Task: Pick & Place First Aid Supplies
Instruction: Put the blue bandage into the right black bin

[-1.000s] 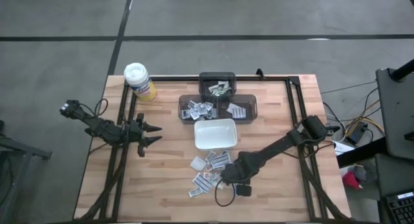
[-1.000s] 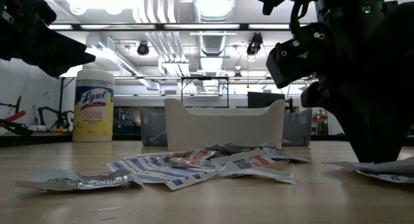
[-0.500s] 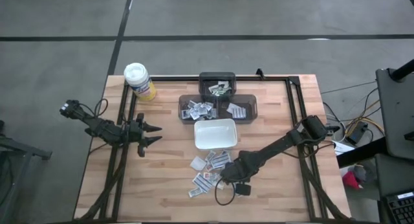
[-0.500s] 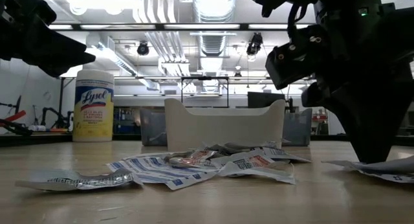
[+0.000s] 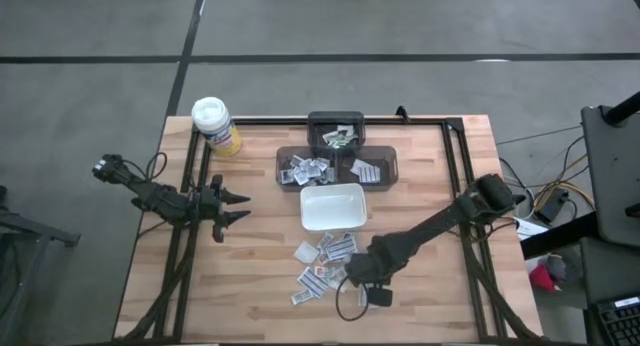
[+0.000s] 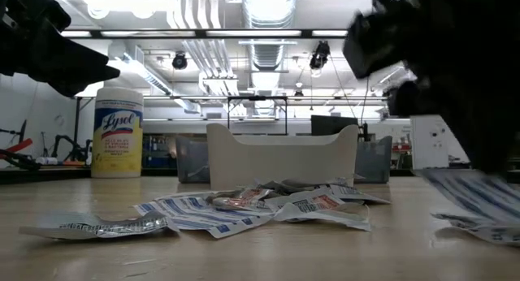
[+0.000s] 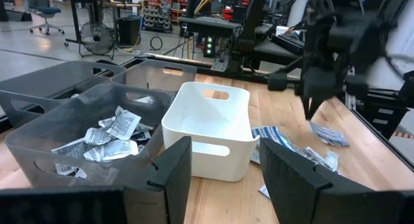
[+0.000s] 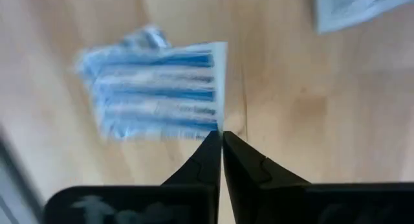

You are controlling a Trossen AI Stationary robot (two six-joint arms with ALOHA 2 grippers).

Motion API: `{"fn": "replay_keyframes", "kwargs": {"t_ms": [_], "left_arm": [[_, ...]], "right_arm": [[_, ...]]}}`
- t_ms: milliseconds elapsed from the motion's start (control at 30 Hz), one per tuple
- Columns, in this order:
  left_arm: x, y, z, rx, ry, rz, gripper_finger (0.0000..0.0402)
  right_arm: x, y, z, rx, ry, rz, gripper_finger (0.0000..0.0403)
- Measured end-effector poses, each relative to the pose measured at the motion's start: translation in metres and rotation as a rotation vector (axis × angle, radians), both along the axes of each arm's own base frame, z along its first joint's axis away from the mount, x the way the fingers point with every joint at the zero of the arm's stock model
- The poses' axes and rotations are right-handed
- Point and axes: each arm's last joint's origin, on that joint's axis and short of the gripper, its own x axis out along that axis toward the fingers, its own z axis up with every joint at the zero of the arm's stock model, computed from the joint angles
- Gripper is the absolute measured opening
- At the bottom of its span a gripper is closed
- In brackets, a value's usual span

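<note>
Several small flat first aid packets (image 5: pixel 322 261) lie in a loose pile on the wooden table, in front of the white dish (image 5: pixel 332 208). They also show in the low view (image 6: pixel 244 208). My right gripper (image 5: pixel 352 278) stands at the pile's right end, pointing down, shut on a blue-striped white packet (image 8: pixel 155 88). My left gripper (image 5: pixel 240 206) waits open at the table's left, aimed level toward the dish (image 7: pixel 207 130), with nothing between its fingers. My right gripper pinches the striped packet at one short edge (image 8: pixel 218 120) between its two fingertips. The fingers come from above, pointing down. The packet sticks out sideways from the fingertips and hangs tilted just above the table (image 6: pixel 470 193). Another packet (image 6: pixel 479 231) lies under it.
Three grey bins (image 5: pixel 337 166) holding packets stand behind the dish. A yellow canister with a white lid (image 5: pixel 215 126) stands at the far left corner. A black frame rail (image 5: pixel 455 146) runs round the table top. A loose packet (image 8: pixel 362 7) lies near the held one.
My right gripper has risen a little off the table. The striped packet that lay flat under it has come up with it and now hangs tilted. The pile and my left arm have stayed as they were.
</note>
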Motion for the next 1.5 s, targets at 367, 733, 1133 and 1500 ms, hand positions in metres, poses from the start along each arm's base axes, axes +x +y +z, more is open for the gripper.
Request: {"fn": "replay_keyframes", "kwargs": {"t_ms": [367, 733, 1133, 1500], "left_arm": [[0.000, 0.000, 0.000, 0.002, 0.004, 0.000, 0.0177], [0.000, 0.000, -0.001, 0.003, 0.006, 0.000, 0.0177], [0.000, 0.000, -0.001, 0.003, 0.006, 0.000, 0.0177], [0.000, 0.000, -0.001, 0.003, 0.006, 0.000, 0.0177]], "right_arm": [[-0.006, -0.004, 0.026, 0.029, -0.072, 0.032, 0.0008], [-0.007, -0.003, 0.033, 0.104, -0.070, 0.052, 0.0008], [-0.021, -0.007, 0.074, 0.241, -0.134, 0.042, 0.0008], [-0.046, -0.024, 0.130, 0.196, -0.354, -0.057, 0.0008]]}}
